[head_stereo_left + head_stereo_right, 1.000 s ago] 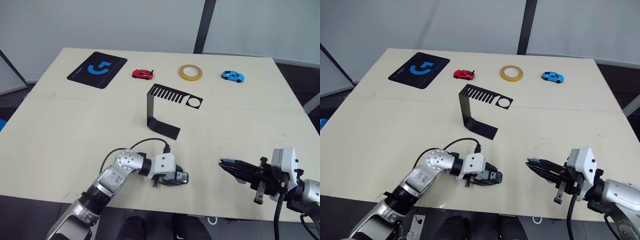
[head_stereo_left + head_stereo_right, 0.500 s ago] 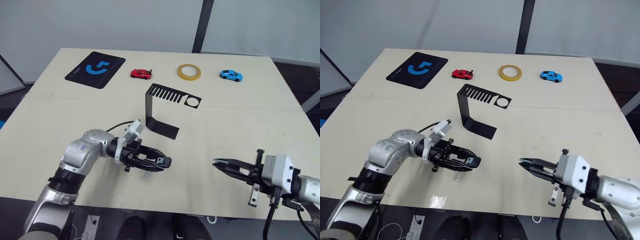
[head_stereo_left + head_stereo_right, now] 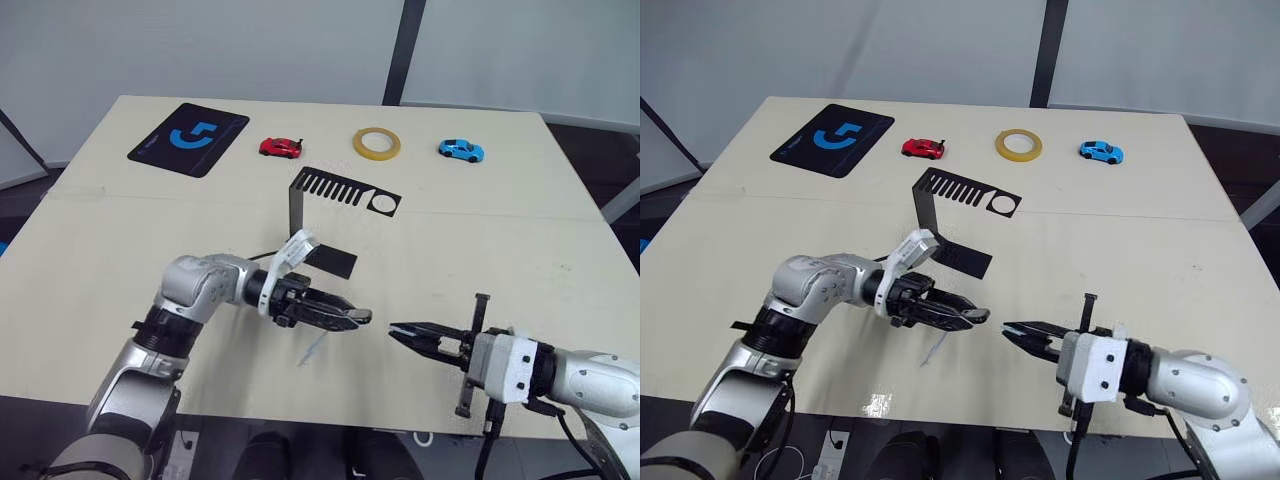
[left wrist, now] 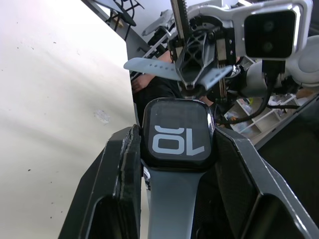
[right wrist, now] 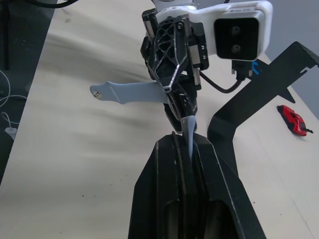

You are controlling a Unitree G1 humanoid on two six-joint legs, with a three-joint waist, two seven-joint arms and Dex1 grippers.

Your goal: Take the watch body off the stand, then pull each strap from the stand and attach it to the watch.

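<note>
My left gripper (image 4: 177, 149) is clamped on the glossy rounded-square watch body (image 4: 178, 136), one soft grey-blue strap (image 4: 167, 209) already hanging from it. Just opposite, my right gripper (image 5: 183, 144) pinches the second matte strap (image 5: 190, 130) edge-on. The thin bent-metal stand (image 3: 325, 215) sits beyond both.

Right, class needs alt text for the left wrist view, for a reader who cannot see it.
The watch body, its dark face marked in white, sits clamped between the left gripper's black fingers, with one pale grey-blue strap running back from it. Facing it, the right gripper holds the other strap crosswise, beside the pale table.
</note>
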